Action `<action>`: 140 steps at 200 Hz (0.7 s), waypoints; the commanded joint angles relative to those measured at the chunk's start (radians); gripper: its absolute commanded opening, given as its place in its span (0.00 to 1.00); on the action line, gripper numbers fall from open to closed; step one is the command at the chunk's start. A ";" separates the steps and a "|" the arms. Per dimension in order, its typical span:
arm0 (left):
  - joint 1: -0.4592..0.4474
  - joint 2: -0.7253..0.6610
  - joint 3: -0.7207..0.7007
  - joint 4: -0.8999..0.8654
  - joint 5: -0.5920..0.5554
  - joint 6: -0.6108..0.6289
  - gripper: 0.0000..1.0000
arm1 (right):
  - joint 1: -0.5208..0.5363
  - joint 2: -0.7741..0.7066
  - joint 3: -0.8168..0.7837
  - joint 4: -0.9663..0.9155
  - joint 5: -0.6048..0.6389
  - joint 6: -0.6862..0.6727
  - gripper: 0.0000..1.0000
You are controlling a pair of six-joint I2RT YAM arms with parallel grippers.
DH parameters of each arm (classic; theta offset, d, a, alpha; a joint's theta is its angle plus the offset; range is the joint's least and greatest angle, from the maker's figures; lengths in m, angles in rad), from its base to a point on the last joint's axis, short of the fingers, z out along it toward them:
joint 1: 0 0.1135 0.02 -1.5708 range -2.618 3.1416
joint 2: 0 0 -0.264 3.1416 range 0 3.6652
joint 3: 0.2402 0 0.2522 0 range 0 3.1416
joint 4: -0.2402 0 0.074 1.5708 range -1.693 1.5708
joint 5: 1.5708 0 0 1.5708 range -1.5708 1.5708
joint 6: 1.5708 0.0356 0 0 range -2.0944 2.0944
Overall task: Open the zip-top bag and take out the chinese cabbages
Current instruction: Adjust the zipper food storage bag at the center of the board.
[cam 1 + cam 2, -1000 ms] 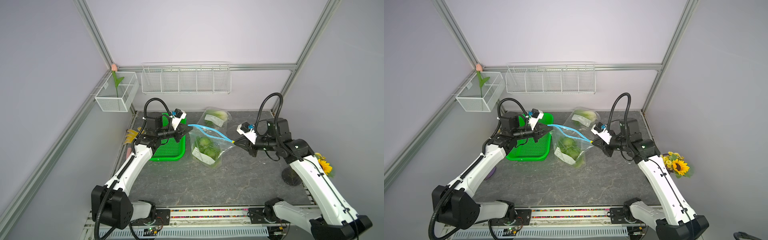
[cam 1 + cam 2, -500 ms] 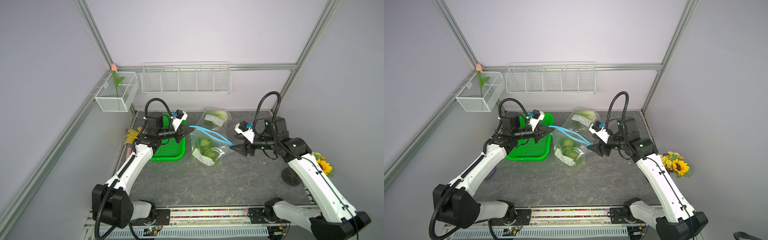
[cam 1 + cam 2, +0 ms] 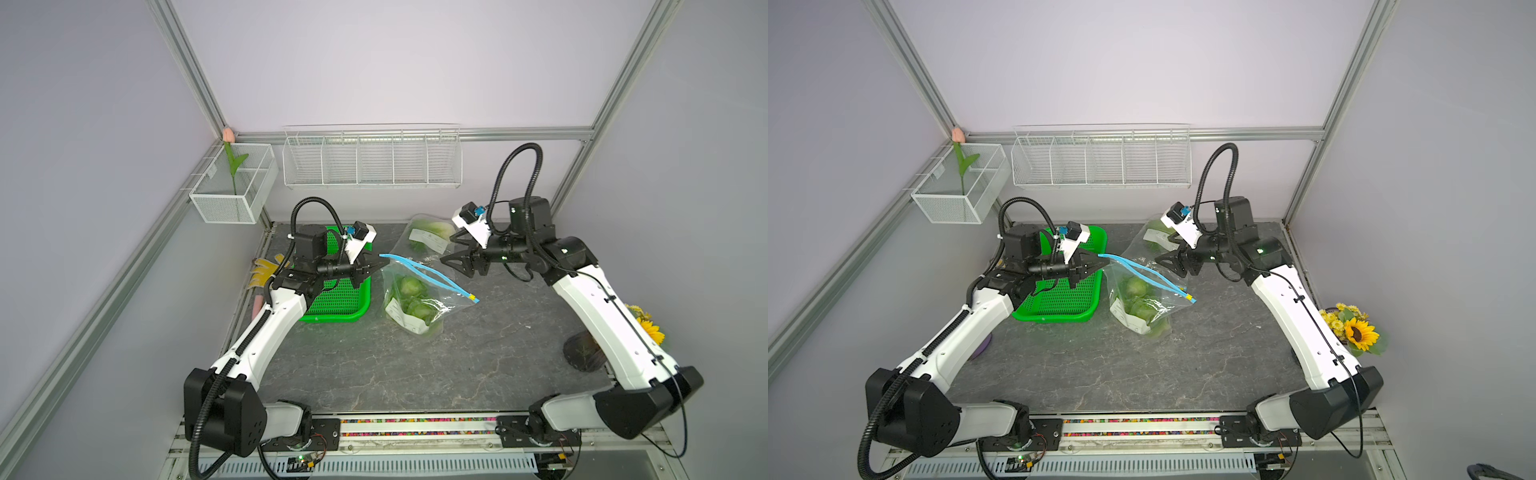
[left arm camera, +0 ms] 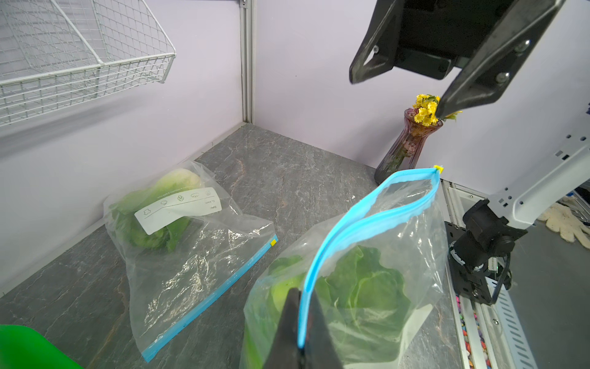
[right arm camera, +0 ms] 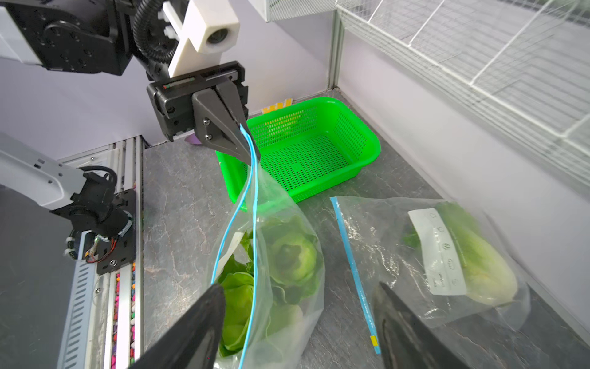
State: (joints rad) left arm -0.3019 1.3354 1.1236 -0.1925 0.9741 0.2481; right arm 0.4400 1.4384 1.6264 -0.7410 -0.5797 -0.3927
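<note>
The zip-top bag (image 3: 419,299) (image 3: 1142,299) stands on the grey table with its blue zip mouth gaping open. Green chinese cabbages (image 3: 409,289) (image 4: 367,287) (image 5: 292,255) show through the clear plastic inside it. My left gripper (image 3: 384,262) (image 3: 1106,261) (image 4: 301,292) is shut on one end of the blue zip strip and holds it up. The strip's other end, with a yellow tab, droops free. My right gripper (image 3: 446,248) (image 3: 1163,248) (image 5: 300,287) hangs open above and behind the bag, holding nothing.
A second, closed bag with cabbage (image 3: 428,237) (image 5: 447,255) lies at the back, under the right gripper. A green perforated basket (image 3: 345,299) (image 5: 306,150) sits beneath the left arm. A vase of yellow flowers (image 3: 1354,332) (image 4: 405,147) stands at the right edge. A wire rack (image 3: 372,158) hangs on the back wall.
The right gripper opened, let go of the zip's yellow-tabbed end and drew back up toward the rear. That end of the bag sagged down. The left gripper kept its hold.
</note>
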 commanded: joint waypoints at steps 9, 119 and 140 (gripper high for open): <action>-0.005 -0.022 0.015 -0.031 0.015 0.029 0.00 | 0.042 0.064 0.059 -0.096 0.014 -0.047 0.68; -0.007 -0.039 0.002 -0.036 -0.008 0.023 0.00 | 0.077 0.139 0.081 -0.167 0.030 -0.094 0.29; -0.007 -0.043 0.002 -0.036 -0.015 0.019 0.00 | 0.077 0.126 0.077 -0.151 0.037 -0.087 0.20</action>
State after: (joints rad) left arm -0.3042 1.3151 1.1236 -0.2153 0.9649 0.2481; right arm 0.5110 1.5631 1.6909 -0.9005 -0.5457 -0.4713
